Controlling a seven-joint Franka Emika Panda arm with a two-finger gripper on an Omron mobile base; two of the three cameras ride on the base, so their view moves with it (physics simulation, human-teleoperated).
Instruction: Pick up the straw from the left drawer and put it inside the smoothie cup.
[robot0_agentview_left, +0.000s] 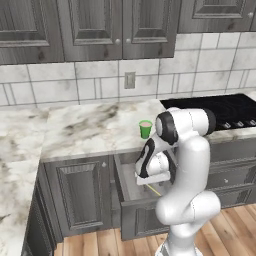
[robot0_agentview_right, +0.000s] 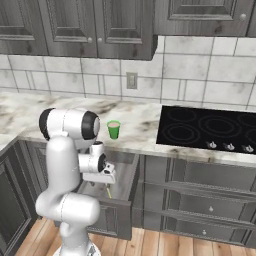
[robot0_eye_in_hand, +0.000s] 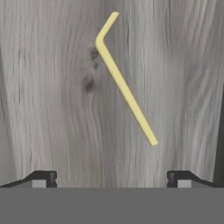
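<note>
My gripper (robot0_eye_in_hand: 112, 177) hangs over the open left drawer (robot0_agentview_left: 129, 186), pointing straight down at its grey wood-grain floor, with its jaws spread wide and nothing between them. Both dark fingertips (robot0_eye_in_hand: 43, 178) are clear of the floor's contents. The straw (robot0_eye_in_hand: 124, 87) lies flat on the drawer floor below me, untouched. It is pale yellow with a bend near one end, so a short leg angles off from the long straight part. In the left base view it shows as a thin yellow line (robot0_agentview_left: 153, 189) just under my hand, toward the drawer's front. The smoothie cup (robot0_agentview_left: 145, 129) stands upright on the marble tabletop (robot0_agentview_left: 85, 130), near its front edge and just behind the drawer, well apart from the straw. A black cooktop (robot0_agentview_right: 210, 127) sits on the tabletop to the cup's right.
</note>
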